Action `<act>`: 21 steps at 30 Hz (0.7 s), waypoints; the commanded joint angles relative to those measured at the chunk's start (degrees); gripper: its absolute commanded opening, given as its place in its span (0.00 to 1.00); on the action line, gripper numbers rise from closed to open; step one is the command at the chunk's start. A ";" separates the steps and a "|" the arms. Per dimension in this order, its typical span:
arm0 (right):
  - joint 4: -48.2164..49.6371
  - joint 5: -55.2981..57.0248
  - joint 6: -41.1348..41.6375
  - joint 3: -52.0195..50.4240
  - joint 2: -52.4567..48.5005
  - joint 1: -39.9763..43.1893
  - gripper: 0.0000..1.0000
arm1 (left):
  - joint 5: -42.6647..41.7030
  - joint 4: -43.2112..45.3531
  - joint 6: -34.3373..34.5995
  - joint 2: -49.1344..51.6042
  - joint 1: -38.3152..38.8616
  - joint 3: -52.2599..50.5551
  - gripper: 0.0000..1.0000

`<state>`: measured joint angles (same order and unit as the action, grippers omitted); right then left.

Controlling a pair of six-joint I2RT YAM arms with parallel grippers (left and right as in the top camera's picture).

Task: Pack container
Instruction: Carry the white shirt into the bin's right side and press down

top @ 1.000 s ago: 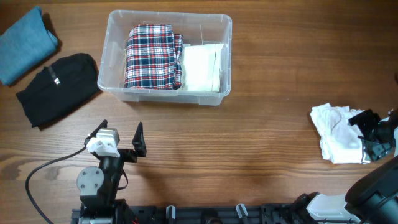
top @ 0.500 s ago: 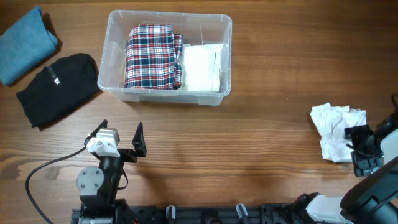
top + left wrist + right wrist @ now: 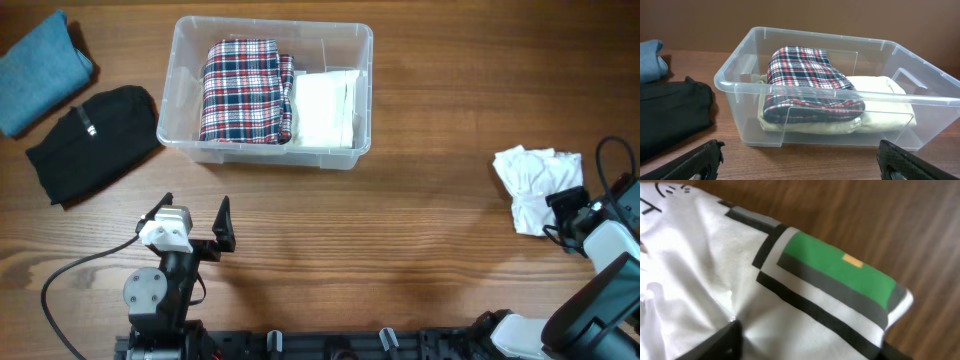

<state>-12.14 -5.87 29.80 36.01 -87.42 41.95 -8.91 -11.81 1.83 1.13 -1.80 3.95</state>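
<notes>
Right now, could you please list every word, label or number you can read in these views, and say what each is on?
None reads in full.
White garment: black letter-like marks at the right wrist view's top left, cut off, unreadable; its green and grey print has no words.
Black garment: small pale tag, too small to read.
Container: no lettering shows.

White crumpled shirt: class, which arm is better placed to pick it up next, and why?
Right. The right claw is at the shirt's edge, the cloth filling its wrist view. The left claw sits open far across the table, facing the container.
</notes>
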 commanded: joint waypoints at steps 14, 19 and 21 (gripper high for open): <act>0.76 -32.39 -10.69 2.93 3.28 -6.62 0.04 | -0.48 0.02 0.55 -0.33 -0.39 -0.26 1.00; 2.93 -43.69 -11.13 10.10 15.10 -16.76 0.04 | -0.48 0.02 0.55 -0.33 -0.39 -0.26 1.00; 6.23 -44.37 -10.08 12.17 18.86 -23.26 0.04 | -0.48 0.02 0.55 -0.33 -0.39 -0.26 1.00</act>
<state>-8.38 -44.25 19.81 45.10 -72.75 24.60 -8.91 -11.81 1.83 1.13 -1.80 3.95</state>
